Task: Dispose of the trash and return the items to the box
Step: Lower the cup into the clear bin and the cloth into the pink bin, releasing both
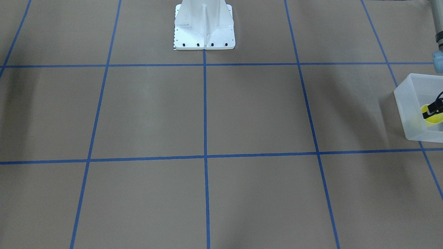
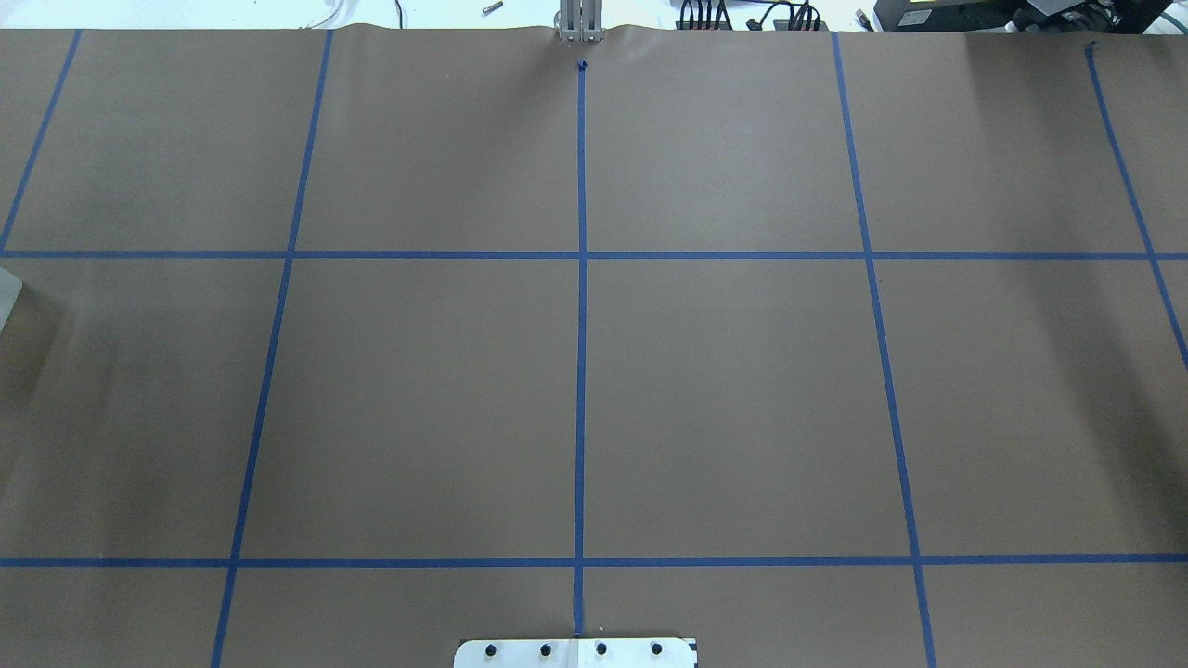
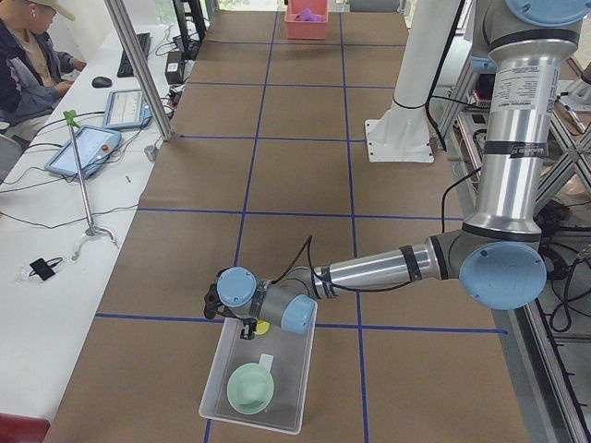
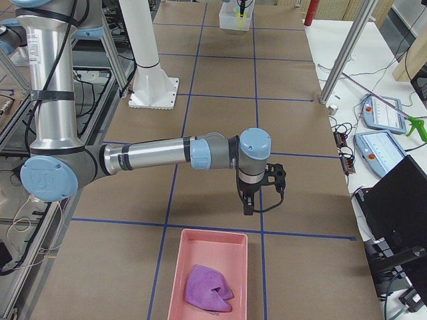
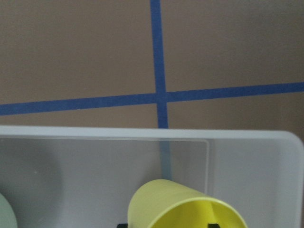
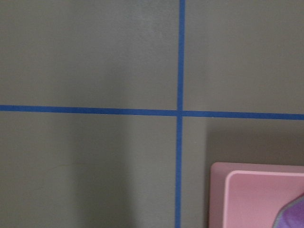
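Yellow cup sat tilted in the left claw, which was letting go of it at one end of the frosted box; the mint-green bowl rested toward the other end. The right claw hung above the bench near a pink tray holding a purple wad. That claw was open.

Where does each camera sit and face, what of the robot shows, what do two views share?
Front-facing: across the table, facing pedestal; left gripper at edge.
Overhead: behind the robot, looking down; pedestal plate only.
Exterior left: table's left end; left arm over tub.
Exterior right: right end; right arm by pink tray.
Left wrist: down into tub; robot parts unclear.
Right wrist: down at table; no robot part.
Shared: yellow cup, front-facing and left wrist.
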Motion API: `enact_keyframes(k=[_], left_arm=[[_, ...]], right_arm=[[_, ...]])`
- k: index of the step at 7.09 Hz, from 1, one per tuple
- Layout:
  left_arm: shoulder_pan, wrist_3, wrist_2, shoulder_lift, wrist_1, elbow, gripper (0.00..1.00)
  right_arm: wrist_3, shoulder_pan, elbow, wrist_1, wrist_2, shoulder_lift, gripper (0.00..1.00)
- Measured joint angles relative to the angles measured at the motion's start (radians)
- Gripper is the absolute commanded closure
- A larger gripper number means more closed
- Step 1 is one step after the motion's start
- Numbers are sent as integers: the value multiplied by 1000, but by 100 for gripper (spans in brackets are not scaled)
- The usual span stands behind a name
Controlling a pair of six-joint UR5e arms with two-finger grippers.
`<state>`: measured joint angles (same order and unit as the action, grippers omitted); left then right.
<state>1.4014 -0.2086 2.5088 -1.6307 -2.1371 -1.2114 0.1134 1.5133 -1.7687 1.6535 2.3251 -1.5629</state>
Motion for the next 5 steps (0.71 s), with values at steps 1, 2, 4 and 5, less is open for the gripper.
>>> enact_keyframes(k=[1,2,4,5], left_arm=[[23,29,20,-2,2,-5,2],[59,76,20,-1,10,-6,2],[133,154,5,-3,94,-51,2],[151,161,-12,-1,208,-147,2]], right_arm=[[89,-46,-48,-1,6,2,0],[160,-83,-86,-2,9,2,0],[217,-119,-124,-2,12,4,0],[249,-142,-140,-3,14,8,0]])
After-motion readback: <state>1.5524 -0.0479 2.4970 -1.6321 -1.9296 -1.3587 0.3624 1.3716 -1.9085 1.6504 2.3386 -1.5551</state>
